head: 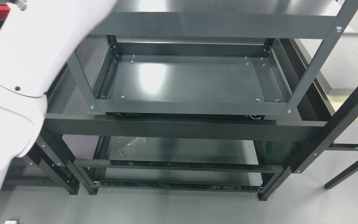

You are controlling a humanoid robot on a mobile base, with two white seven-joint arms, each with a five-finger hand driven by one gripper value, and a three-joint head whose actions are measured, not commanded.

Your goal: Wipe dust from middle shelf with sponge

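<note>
Left arm (17, 77) crosses over the dark shelf rack (194, 124); its hand seems cropped out, grip unknowable.

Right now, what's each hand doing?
Left hand: cannot be told; only the white left arm shows, reaching up out of view.
Right hand: not in view.

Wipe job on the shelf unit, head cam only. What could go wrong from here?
1. The left arm fills the picture's left side and its hand is out of view, as is any sponge, so grip and contact can't be checked.
2. The arm sits close to the top shelf rail; a sweep may clip it.
3. Glare on the middle shelf may hide dust.
</note>
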